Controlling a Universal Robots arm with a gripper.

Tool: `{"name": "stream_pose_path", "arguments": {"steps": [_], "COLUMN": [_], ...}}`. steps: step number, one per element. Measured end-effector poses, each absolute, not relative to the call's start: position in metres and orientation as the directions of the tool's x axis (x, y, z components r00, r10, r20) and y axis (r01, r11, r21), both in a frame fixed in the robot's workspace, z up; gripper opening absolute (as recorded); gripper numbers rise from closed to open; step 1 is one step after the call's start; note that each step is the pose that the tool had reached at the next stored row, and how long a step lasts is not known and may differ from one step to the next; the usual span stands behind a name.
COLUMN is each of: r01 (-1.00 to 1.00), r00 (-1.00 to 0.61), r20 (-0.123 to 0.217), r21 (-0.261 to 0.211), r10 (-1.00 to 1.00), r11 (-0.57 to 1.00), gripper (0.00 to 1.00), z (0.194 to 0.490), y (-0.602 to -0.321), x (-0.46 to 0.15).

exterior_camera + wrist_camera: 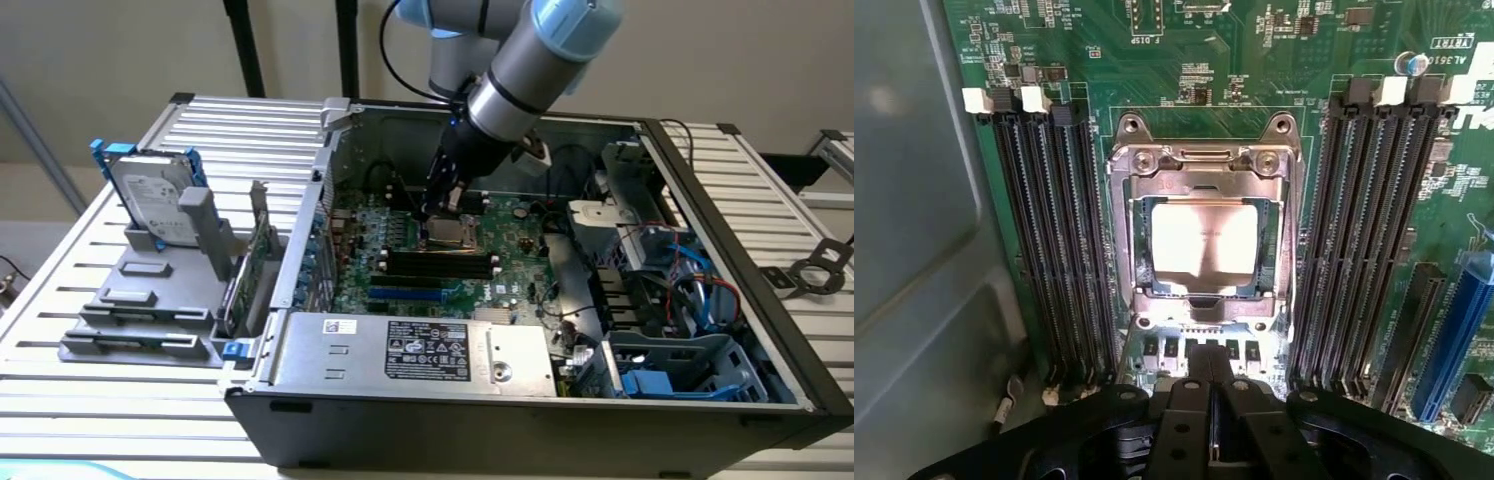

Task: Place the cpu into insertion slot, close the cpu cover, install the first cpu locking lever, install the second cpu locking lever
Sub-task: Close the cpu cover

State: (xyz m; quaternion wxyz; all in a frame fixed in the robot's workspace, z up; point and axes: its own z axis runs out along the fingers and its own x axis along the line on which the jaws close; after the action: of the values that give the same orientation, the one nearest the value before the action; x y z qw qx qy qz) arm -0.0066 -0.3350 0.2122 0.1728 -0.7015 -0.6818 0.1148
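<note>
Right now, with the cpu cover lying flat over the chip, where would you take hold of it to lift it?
The cpu cover lies flat as a thin frame over the cpu, and memory slots crowd both long sides, leaving little finger room there. So probably pinch its end edge nearest the gripper, coming from above. Which end is hinged I cannot tell.

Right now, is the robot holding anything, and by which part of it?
Nothing. Its fingers are shut together, empty; the cpu lies under the cpu cover.
</note>
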Motion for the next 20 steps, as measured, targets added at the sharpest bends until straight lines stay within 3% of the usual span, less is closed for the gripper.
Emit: {"name": "stream_pose_path", "arguments": {"steps": [20], "r01": [0.919], "r00": [0.043], "r20": [0.081], "r21": [-0.394], "r10": [0.996], "r11": [-0.008], "gripper": [0.11], "z": [0.2023], "y": [-0.3340], "x": [-0.0042]}}
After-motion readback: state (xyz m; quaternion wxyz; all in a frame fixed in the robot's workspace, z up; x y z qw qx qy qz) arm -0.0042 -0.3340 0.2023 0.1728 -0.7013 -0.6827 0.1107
